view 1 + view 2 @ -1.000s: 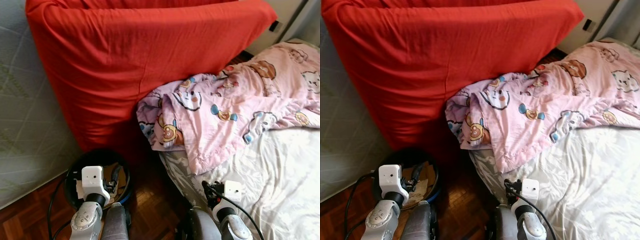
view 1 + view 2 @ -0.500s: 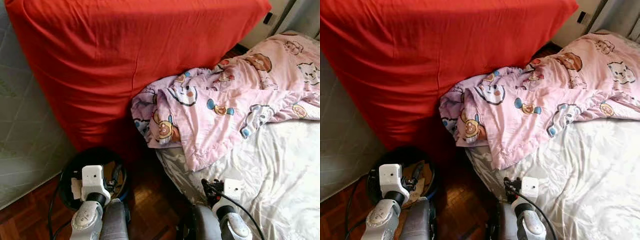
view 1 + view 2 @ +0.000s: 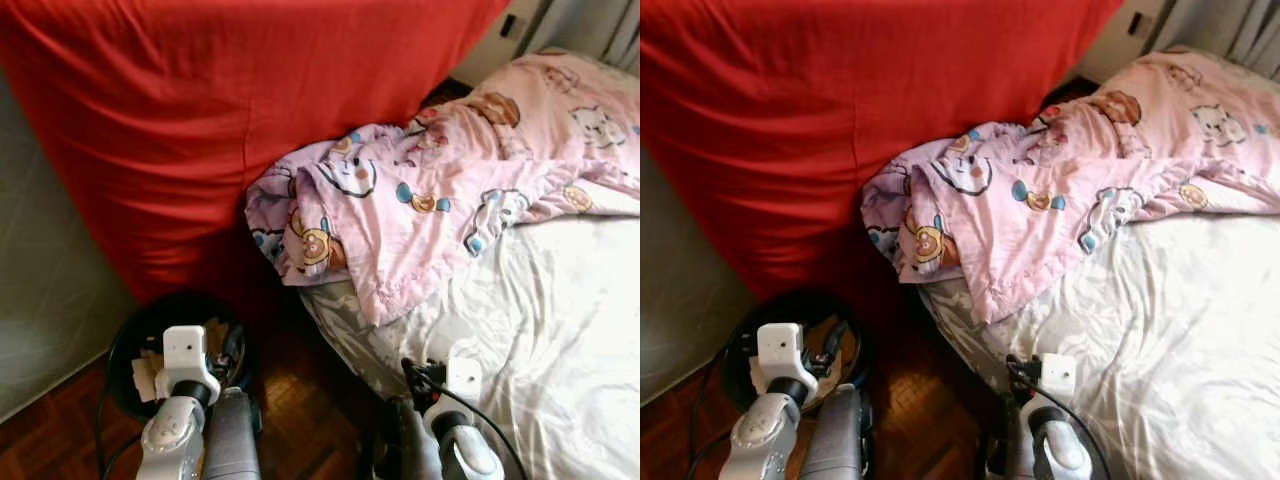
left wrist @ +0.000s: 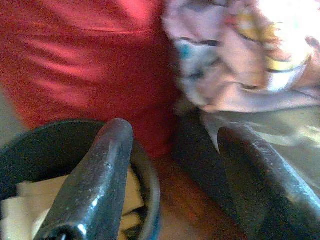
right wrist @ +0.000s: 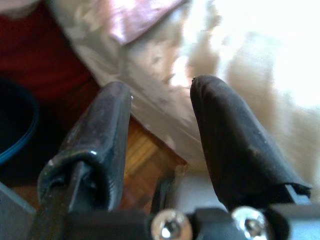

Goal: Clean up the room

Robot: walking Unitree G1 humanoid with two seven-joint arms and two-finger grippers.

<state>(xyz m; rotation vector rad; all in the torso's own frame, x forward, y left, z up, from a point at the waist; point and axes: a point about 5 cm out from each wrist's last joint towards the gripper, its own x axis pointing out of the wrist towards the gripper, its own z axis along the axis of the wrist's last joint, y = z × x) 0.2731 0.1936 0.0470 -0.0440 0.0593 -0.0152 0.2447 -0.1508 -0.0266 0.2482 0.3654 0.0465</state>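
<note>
Left wrist view shows folded paper (image 4: 30,210) inside the dark bin (image 4: 150,185), barely visible from the head views. Left gripper (image 4: 175,165) hangs low over the bin, fingers spread, empty. Right gripper (image 5: 157,125) hangs low by the bed edge, fingers apart, empty. Pink cartoon blanket (image 3: 420,200) lies bunched on the white sheet (image 3: 560,330), right of the bin. Red mattress (image 3: 220,110) leans behind the bin; wood floor (image 3: 300,420) below.

Wooden parquet floor (image 3: 310,420), wall outlet (image 3: 513,25)
</note>
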